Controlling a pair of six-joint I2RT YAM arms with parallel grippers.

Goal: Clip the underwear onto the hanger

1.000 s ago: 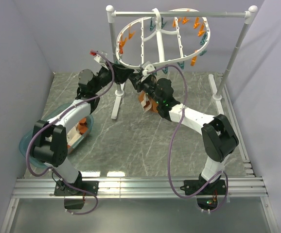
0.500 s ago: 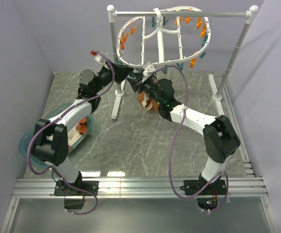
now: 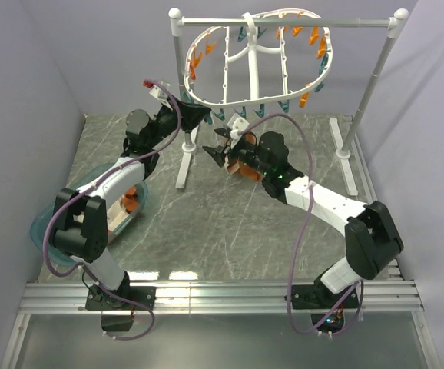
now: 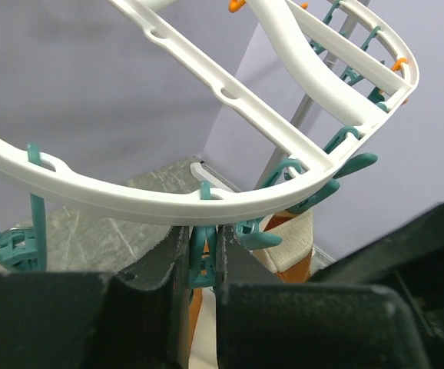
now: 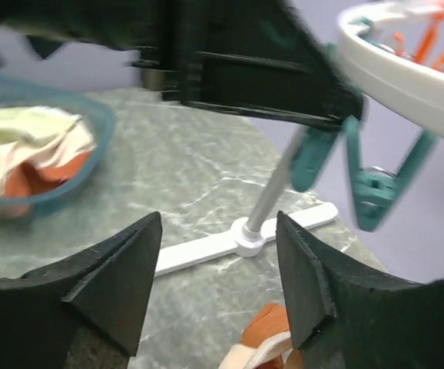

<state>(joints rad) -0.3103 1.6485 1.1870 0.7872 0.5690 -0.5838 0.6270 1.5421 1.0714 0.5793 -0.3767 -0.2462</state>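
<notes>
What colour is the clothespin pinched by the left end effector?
Teal. The clothespin shows best in the left wrist view.

Pale lavender walls [image 3: 91,46] close in three sides, a grey marble-veined worktop [image 3: 207,223] between them. A grey-white pole stand [image 3: 372,81] stands at the back, all evenly lit.

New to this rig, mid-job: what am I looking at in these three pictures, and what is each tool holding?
Two robot arms are bolted at the near edge of a grey table. The wide picture looks down from above and behind them; the other two come from wrist cameras. A white hanger hangs on a pole stand; a tub of clothes sits at the left. The left tool pinches a teal clothespin under the hanger's rim. The right tool is open and empty, the orange underwear close by it. Whether the clothespin grips the underwear, I cannot tell.
</notes>
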